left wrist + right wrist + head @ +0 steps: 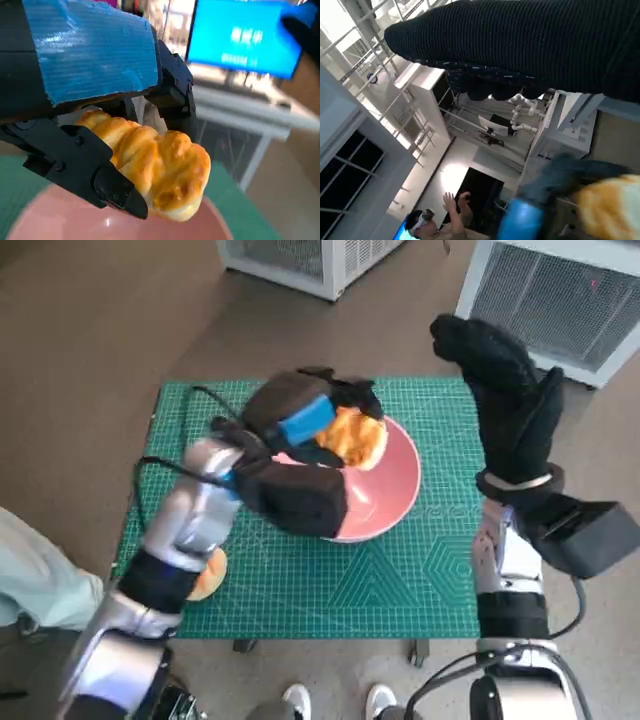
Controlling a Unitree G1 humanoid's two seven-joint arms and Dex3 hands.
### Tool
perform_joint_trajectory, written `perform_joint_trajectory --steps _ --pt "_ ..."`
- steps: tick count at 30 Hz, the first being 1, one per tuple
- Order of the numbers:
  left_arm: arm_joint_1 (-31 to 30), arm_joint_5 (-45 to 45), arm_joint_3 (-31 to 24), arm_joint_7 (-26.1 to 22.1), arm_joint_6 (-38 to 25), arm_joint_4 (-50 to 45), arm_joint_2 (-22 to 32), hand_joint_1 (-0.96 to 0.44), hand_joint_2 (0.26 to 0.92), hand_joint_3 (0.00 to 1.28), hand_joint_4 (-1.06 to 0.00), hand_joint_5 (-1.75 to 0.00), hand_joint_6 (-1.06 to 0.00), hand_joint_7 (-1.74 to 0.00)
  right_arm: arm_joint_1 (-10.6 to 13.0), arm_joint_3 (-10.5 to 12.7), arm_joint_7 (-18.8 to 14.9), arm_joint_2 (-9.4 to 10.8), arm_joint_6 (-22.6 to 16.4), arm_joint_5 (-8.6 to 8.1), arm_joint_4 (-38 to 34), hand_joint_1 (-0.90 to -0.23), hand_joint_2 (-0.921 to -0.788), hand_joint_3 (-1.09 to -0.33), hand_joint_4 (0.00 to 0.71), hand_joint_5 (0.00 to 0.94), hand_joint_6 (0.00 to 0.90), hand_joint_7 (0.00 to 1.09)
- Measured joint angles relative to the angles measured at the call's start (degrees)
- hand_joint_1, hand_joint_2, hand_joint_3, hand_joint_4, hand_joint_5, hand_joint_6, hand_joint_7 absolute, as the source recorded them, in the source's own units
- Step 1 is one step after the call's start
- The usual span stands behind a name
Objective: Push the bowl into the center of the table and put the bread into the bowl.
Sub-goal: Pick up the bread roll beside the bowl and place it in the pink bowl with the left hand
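— Where's the bread (155,172)?

— Up in the left hand (305,420), hanging just above the pink bowl (395,490). The wrist view shows it best: black fingers (85,170) clamp one side, the blue-taped back covers the other, and the golden end sticks out past the fingertips.

— And the bowl?

— Around the middle of the green mat (400,590), its far rim under the bread.

— The right hand (510,405)?

— Lifted beside the bowl over the mat's right edge, gloved fingers held together, thumb apart, gripping nothing. Another orange piece (207,578) lies on the mat nearer the robot than the bowl, by the left forearm.
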State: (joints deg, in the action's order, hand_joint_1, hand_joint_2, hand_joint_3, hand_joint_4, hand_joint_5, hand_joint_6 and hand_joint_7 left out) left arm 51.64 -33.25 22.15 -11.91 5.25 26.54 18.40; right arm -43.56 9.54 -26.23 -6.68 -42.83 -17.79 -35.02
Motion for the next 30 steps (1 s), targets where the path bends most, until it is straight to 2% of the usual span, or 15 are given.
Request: perform_joint_trajectory --steps 1,2,3,5,6,8,12,19,30 --pt "0.1 0.0 0.1 0.0 0.2 1.0 -0.3 0.0 0.921 0.16 -0.65 -1.24 -0.47 -1.28 0.1 0.0 0.0 0.0 0.1 0.0 0.2 -0.697 -0.921 -0.752 0.27 0.002 0.137 0.44" --pt "0.2 0.0 0.1 0.0 0.3 1.8 -0.6 0.02 0.871 0.16 -0.46 -0.89 -0.34 -0.98 0.1 0.0 0.0 0.0 0.2 -0.01 0.3 -0.698 -0.921 -0.749 0.271 0.002 0.148 0.43" --pt "0.2 0.2 0.1 -0.8 0.1 2.4 -0.8 0.03 0.846 0.15 -0.37 -0.58 -0.31 -0.69 0.2 0.0 -0.1 -0.1 0.2 -0.02 0.5 -0.699 -0.921 -0.746 0.272 0.002 0.155 0.41" --pt "0.2 0.7 0.1 -3.3 -1.3 2.7 -1.2 0.02 0.812 0.11 -0.22 -0.3 -0.26 -0.38 0.2 0.1 -0.2 -0.2 0.3 -0.06 0.7 -0.7 -0.921 -0.745 0.273 0.001 0.161 0.4" --pt "0.2 0.9 0.2 -4.9 -2.4 2.7 -1.3 -0.02 0.793 0.09 -0.16 -0.19 -0.23 -0.25 0.3 0.2 -0.3 -0.3 0.4 -0.08 0.8 -0.703 -0.921 -0.743 0.274 0.001 0.165 0.4" --pt "0.2 1.1 0.3 -7.9 -4.5 2.4 -1.4 -0.08 0.775 0.07 -0.1 -0.1 -0.21 -0.14 0.4 0.3 -0.3 -0.4 0.6 -0.1 1.1 -0.708 -0.921 -0.74 0.275 0.002 0.169 0.39" --pt "0.2 1.1 0.5 -11.9 -7.1 0.9 -1.1 -0.18 0.764 0.05 -0.05 -0.02 -0.19 -0.05 0.5 0.7 -0.3 -1.1 0.9 -0.15 1.3 -0.711 -0.921 -0.737 0.275 0.002 0.175 0.38" --pt "0.0 3.9 -0.9 -16.2 -7.4 -3.2 0.5 -0.28 0.767 0.03 -0.01 0.0 -0.18 -0.01 0.7 1.2 -0.3 -1.6 1.3 -0.1 1.8 -0.698 -0.921 -0.735 0.277 0.002 0.184 0.37" --pt "-4.7 12.5 -8.3 -22.3 -7.4 -13.7 6.9 -0.31 0.754 0.01 0.0 0.0 -0.16 0.0 1.0 1.8 -0.1 -2.1 1.3 -0.09 1.8 -0.692 -0.921 -0.744 0.281 0.001 0.223 0.3"
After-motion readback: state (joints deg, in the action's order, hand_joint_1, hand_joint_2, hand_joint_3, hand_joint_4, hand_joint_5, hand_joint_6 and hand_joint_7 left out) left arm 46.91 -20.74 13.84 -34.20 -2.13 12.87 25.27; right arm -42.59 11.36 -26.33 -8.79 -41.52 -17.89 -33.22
